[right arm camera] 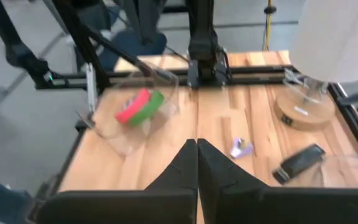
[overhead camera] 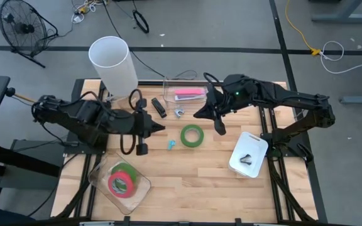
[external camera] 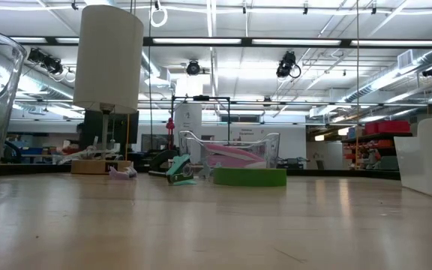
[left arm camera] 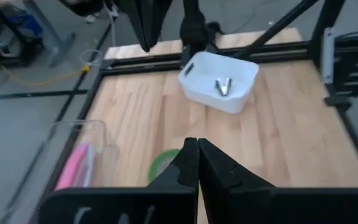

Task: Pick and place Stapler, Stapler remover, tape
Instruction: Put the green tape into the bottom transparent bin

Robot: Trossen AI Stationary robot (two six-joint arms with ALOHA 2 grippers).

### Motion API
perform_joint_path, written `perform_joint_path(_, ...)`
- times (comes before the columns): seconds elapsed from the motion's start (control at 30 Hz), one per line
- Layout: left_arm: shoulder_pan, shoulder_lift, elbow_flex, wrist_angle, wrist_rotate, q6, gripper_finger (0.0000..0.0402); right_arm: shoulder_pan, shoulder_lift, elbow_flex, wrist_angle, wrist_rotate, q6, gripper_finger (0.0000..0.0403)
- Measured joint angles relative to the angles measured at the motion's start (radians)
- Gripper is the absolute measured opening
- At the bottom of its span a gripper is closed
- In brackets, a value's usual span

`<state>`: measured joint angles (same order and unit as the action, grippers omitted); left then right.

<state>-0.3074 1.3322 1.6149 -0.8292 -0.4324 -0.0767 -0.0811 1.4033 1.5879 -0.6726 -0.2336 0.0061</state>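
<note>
Green tape roll (overhead camera: 191,135) lies flat mid-table, between both arms. Left gripper (overhead camera: 161,127) and right gripper (overhead camera: 221,129) hover closed, empty. Roll likely light, stiff; best pinched across rim.

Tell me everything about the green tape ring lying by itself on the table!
The green tape ring is a flat roll with a round hole in the middle. It lies flat on the wooden table, near the middle, alone with bare wood around it. Nothing holds it. A small teal thing lies close beside it, not touching.
</note>
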Motion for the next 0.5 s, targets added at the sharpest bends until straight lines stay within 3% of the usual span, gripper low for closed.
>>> perform_joint_path(0.3,0.096,-0.11,-0.249,0.201,0.167,-0.018,0.0003,0.0,0.003,-0.008,-0.131,0.017,-0.06,0.0)
perform_joint_path(0.5,0.149,-0.177,-0.39,0.301,0.212,-0.044,0.0004,0.0,0.003,-0.122,-0.117,0.012,-0.071,0.0)
